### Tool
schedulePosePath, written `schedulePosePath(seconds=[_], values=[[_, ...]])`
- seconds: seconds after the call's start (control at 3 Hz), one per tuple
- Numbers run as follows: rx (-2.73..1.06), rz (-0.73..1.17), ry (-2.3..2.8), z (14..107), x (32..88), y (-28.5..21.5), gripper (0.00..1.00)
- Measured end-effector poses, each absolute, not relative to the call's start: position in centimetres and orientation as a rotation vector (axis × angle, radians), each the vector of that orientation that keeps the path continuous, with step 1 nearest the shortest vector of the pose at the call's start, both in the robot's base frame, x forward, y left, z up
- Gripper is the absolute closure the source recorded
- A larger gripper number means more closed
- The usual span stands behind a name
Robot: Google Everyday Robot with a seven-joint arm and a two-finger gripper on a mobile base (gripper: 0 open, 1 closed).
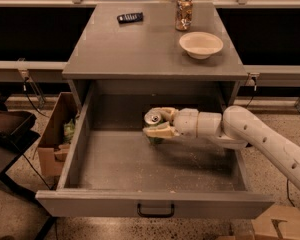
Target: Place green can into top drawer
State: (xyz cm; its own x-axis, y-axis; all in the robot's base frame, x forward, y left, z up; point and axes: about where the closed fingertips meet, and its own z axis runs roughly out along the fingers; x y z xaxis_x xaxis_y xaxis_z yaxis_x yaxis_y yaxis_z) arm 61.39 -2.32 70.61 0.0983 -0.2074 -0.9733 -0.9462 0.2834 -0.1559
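The top drawer [155, 203] is pulled wide open below the grey cabinet top, with a black handle on its front panel and crumbs on its floor. My gripper [157, 124] reaches in from the right, inside the drawer near its back middle. It is shut on the green can [153, 120], whose silver top shows between the fingers and whose green side shows just below them. The can is tilted and low over the drawer floor; I cannot tell whether it touches.
On the cabinet top [140, 54] stand an orange-brown can [183, 13], a white bowl [200, 44] and a black remote [130, 17]. A cardboard box [57, 134] sits on the floor left of the drawer, another at the bottom right [280, 226]. A dark chair [7, 129] stands far left.
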Motion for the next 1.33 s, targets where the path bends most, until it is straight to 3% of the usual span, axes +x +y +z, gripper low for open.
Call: schedulePosePath(seconds=[0.33,1.33], values=[[-1.177,0.832,1.442,68.8,60.04,-2.43,0.97],[-1.177,0.833,1.442,68.8,60.04,-2.42,0.05]])
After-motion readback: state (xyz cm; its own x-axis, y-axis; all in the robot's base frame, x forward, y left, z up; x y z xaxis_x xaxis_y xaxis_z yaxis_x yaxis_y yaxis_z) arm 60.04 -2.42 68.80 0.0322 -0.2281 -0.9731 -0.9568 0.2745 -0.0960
